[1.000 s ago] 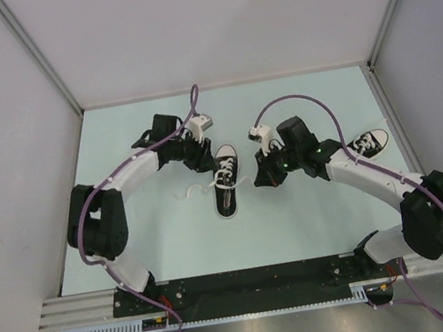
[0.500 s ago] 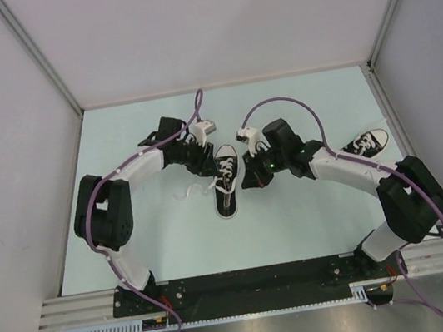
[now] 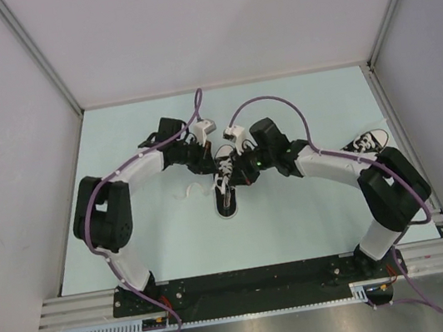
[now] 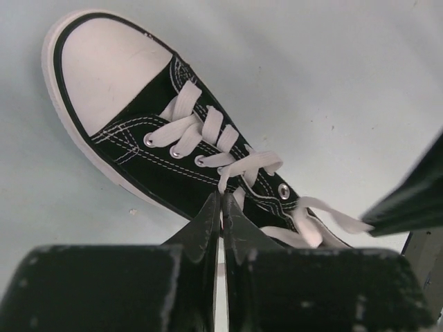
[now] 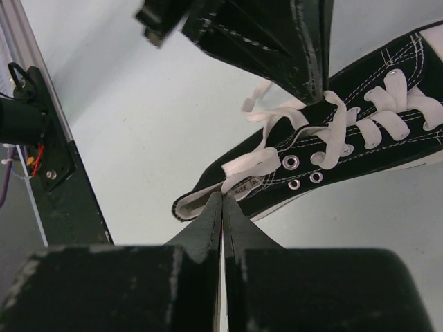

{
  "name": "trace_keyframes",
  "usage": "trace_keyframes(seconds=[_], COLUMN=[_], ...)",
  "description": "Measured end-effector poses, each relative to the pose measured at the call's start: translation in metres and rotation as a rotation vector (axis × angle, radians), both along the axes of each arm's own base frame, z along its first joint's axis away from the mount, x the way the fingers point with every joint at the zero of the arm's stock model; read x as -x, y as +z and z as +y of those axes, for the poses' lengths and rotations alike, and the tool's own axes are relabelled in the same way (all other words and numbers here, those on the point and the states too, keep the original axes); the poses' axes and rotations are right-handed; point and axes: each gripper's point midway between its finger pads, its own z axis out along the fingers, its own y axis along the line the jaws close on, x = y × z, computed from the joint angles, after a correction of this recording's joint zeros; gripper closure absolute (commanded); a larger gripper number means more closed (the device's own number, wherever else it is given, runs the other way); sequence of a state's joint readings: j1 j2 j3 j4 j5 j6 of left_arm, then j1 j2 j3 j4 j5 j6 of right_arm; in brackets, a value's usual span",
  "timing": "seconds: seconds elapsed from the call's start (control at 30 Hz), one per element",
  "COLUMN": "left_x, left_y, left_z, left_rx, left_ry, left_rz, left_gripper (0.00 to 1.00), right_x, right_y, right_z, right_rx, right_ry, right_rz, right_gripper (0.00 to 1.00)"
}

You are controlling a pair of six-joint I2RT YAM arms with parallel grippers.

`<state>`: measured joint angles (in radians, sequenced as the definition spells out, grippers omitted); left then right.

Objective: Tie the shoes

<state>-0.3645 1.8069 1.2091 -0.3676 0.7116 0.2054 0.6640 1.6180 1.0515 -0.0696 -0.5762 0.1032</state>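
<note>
One of the shoes, a black sneaker (image 3: 226, 189) with a white toe cap, lies mid-table between both arms, toe pointing away. My left gripper (image 3: 209, 162) is at its left side near the toe. In the left wrist view the gripper (image 4: 221, 200) is shut on a white lace (image 4: 239, 168) coming off the eyelets of the shoe (image 4: 149, 159). My right gripper (image 3: 240, 174) is at the shoe's right side; in the right wrist view the gripper (image 5: 222, 199) is shut on a folded lace (image 5: 250, 164) by the shoe's (image 5: 360, 162) opening.
A second black sneaker (image 3: 367, 142) lies at the right edge of the table, behind the right arm. A loose lace end (image 3: 191, 192) trails on the table left of the middle shoe. Grey walls enclose the table on three sides.
The left gripper has closed on a lace beside the shoe. The right arm has swung left, bringing its shut gripper and lace from clear of the shoe to over its right side.
</note>
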Motion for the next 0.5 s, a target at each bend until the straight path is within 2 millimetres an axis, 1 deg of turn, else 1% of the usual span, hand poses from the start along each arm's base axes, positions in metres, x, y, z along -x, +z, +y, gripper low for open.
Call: trace_keyframes(seconds=[0.13,0.23,0.37,0.5], left_x=[0.002,0.004,0.009,0.015], left_y=[0.009,0.019,0.027,0.027], left_z=[-0.001,-0.004,-0.006,-0.007], left_rx=[0.024,0.051,0.078,0.092], left_ry=[0.000,-0.010,-0.024,-0.037], left_rz=[-0.015,-0.034,-0.042,-0.031], left_gripper=[0.98,0.98,0.97,0.97], right_x=[-0.006,-0.010,-0.016,-0.023], right_y=[-0.022,-0.030,-0.030,-0.024], right_z=[0.004,0.005,0.008,0.010], right_rx=[0.019,0.024,0.009,-0.019], right_ry=[-0.003,-0.008,-0.012,-0.026], right_rz=[0.024,0.029,0.011,-0.009], right_gripper=[1.00,1.00,1.00,1.00])
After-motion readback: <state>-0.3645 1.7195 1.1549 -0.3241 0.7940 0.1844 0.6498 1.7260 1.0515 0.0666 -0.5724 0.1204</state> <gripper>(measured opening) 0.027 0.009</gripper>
